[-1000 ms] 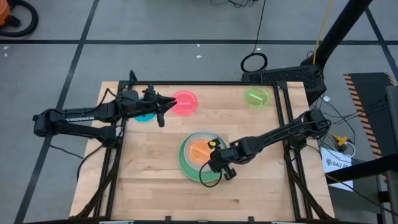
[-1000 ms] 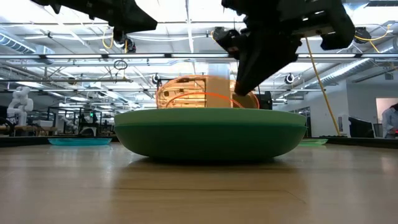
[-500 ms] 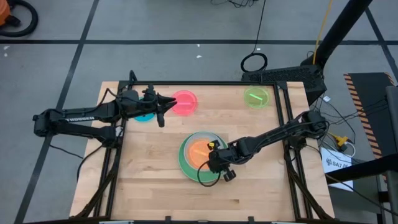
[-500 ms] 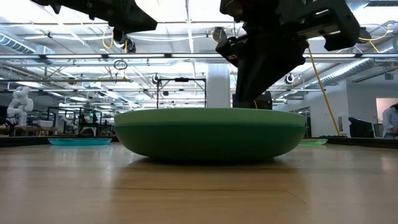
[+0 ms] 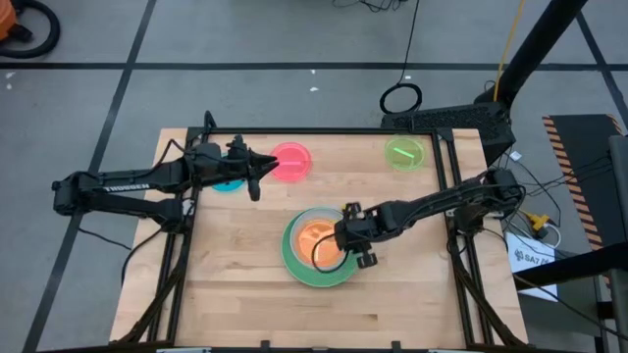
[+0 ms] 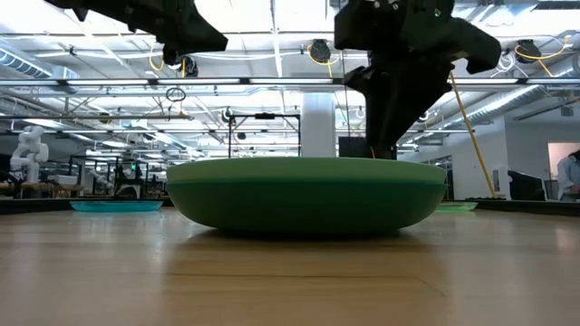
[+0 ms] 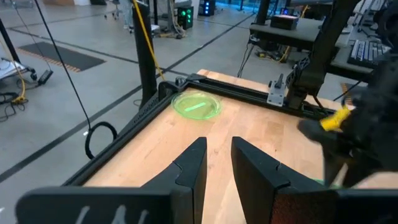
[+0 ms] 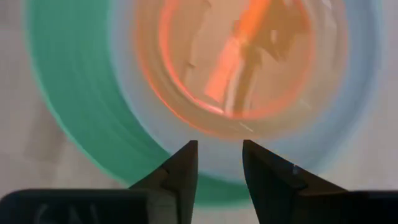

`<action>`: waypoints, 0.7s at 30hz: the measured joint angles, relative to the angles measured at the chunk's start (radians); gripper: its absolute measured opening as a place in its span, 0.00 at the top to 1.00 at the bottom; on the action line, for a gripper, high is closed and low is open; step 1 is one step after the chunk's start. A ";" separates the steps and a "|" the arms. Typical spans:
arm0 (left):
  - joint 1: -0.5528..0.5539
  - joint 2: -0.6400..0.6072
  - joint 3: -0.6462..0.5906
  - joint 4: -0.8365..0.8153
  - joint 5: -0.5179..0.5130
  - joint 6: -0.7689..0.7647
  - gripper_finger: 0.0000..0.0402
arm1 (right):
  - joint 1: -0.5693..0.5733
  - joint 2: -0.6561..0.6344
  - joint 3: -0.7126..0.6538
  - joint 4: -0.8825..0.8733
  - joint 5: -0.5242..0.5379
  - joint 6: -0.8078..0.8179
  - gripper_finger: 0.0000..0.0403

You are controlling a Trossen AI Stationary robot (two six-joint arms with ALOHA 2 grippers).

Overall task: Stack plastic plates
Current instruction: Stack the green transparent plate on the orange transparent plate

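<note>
The right gripper (image 5: 345, 241) hangs directly over the middle stack with its fingers (image 8: 180, 165) parted by a narrow gap and nothing between them; the orange plate (image 8: 239, 59) lies beneath it, nested in the light blue plate (image 8: 134, 134), which in turn sits in the dark green plate (image 5: 294, 263) near the centre of the table (image 5: 235, 284). The placing step appears finished, so what it calls for now, as a judgement, is a straight vertical retreat: the fingertips should clear the orange rim before any sideways travel, since a dragged finger could tip or slide the light plate off centre. The left gripper (image 5: 253, 176) waits at the far left, its fingers (image 7: 186, 171) slightly apart and empty, just beside the pink-red plate (image 5: 290, 161) and in front of the translucent blue plate (image 5: 230, 183). The yellow-green plate (image 5: 403, 153) rests alone at the far right corner. Each remaining small plate is best taken by its rim and lowered level, centred over the orange one.
</note>
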State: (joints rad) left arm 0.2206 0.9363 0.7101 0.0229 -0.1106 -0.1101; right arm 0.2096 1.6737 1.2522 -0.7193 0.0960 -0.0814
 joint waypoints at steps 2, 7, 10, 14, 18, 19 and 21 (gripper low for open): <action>0.000 0.001 0.000 -0.003 -0.003 -0.016 0.80 | -0.011 -0.027 -0.001 -0.048 0.041 0.000 0.72; 0.000 0.017 0.000 -0.053 -0.067 -0.083 0.80 | -0.041 -0.140 -0.081 -0.013 0.093 -0.033 0.75; 0.009 0.043 -0.001 -0.097 -0.107 -0.123 0.80 | -0.067 -0.232 -0.167 0.089 0.134 -0.068 0.77; 0.044 0.092 -0.001 -0.086 -0.116 -0.159 0.80 | -0.124 -0.350 -0.281 0.256 0.146 -0.122 0.79; 0.094 0.147 -0.001 -0.088 -0.109 -0.197 0.80 | -0.193 -0.446 -0.376 0.419 0.145 -0.171 0.80; 0.109 0.159 -0.001 -0.087 -0.099 -0.208 0.80 | -0.209 -0.465 -0.394 0.455 0.143 -0.184 0.81; 0.136 0.182 -0.001 -0.089 -0.073 -0.226 0.80 | -0.240 -0.496 -0.422 0.516 0.139 -0.208 0.82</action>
State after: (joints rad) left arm 0.3568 1.1180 0.7094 -0.0657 -0.1832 -0.3366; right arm -0.0306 1.1781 0.8302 -0.2029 0.2346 -0.2897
